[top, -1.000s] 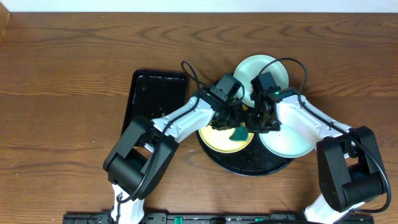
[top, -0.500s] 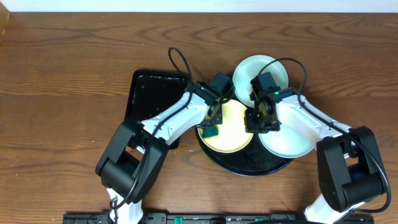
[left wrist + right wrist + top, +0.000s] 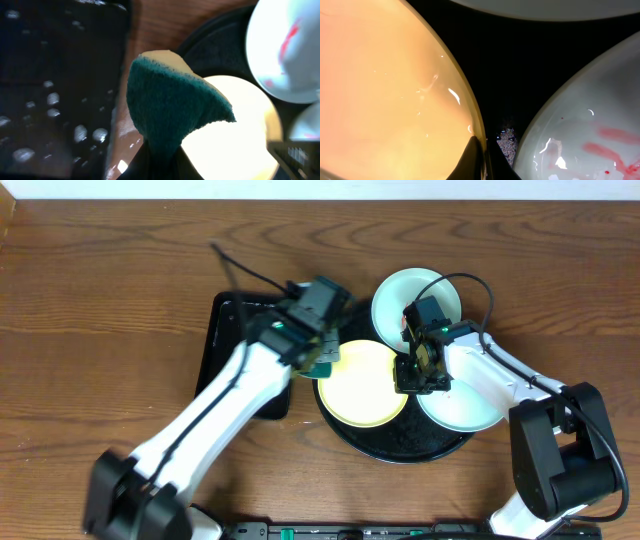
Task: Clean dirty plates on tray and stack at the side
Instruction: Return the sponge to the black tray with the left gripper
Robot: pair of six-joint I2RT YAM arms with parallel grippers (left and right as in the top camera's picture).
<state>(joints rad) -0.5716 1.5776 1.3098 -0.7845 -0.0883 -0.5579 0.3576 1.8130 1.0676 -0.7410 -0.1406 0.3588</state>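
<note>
Now off the plate: sponge aloft, right tips at the rim

Pinching the green sponge [image 3: 170, 110] in the left gripper [image 3: 318, 356], jaws clamped on its fold, above the gap between the rectangular tray [image 3: 235, 330] and the round tray [image 3: 400, 444]. Just to the robot's right of those jaws: the yellow plate [image 3: 362, 385], flat on the round tray, circular, so no long axis to line up with; looks free of smears. Far nearer to it, the right gripper [image 3: 417, 376]: jaws pressed together, tips down at the plate's right rim; cannot tell whether nipping the rim or only bearing on it. Flanking: back mint plate [image 3: 415, 295] and right mint plate [image 3: 465, 408], the latter plainly red-smeared. Probably calls for lifting by that rim, or carrying the sponge across to the rectangular tray. Hidden or unclear: left fingers behind the sponge, left arm blurred from above, back plate's footing on the tray rim
</note>
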